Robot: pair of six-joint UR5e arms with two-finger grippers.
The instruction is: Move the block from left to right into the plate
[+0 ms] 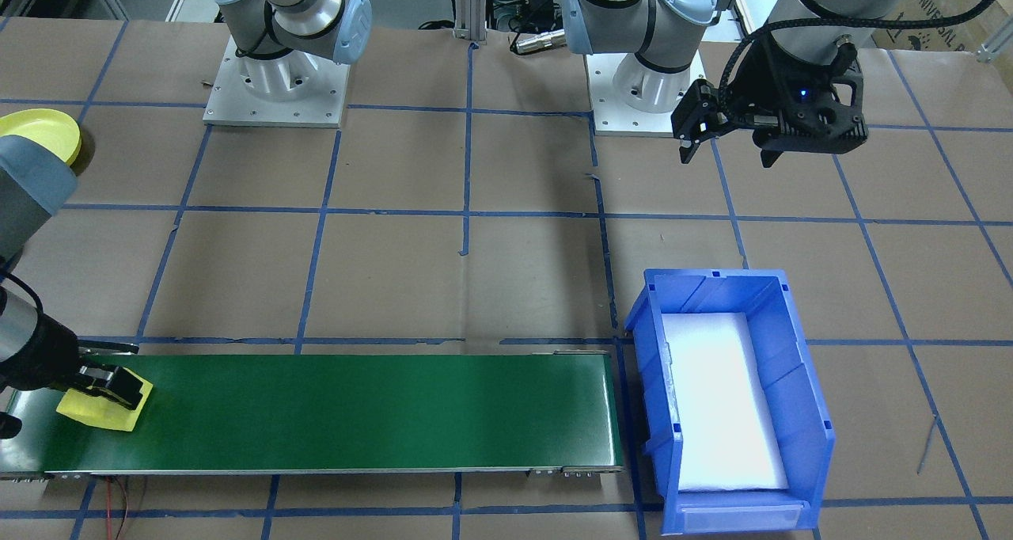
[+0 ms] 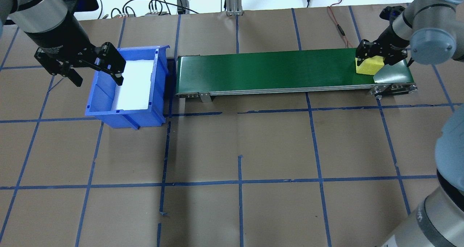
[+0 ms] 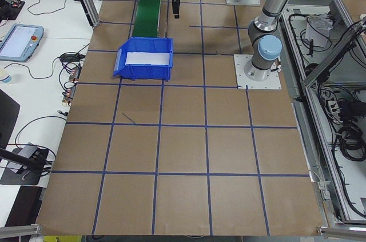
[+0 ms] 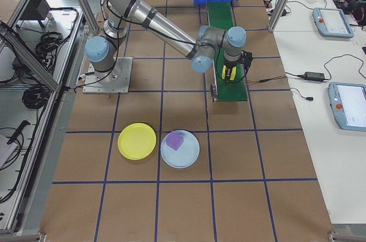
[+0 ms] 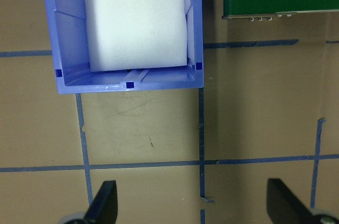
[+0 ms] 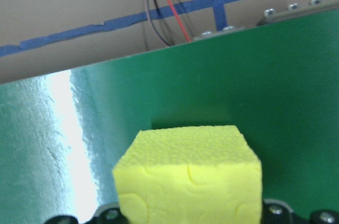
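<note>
A yellow foam block sits at the right end of the green conveyor belt. My right gripper is shut on it, a finger on each side. In the right wrist view the block fills the space between the fingers, just over the belt. It looks slightly tilted in the front-facing view. A yellow plate and a light blue plate holding a purple block lie on the table nearer the robot's right. My left gripper hangs open and empty over the bare table on my side of the blue bin.
The blue bin with a white foam liner stands at the belt's left end. Red and black wires run past the belt's right end. Brown table paper with a blue tape grid lies between belt and robot.
</note>
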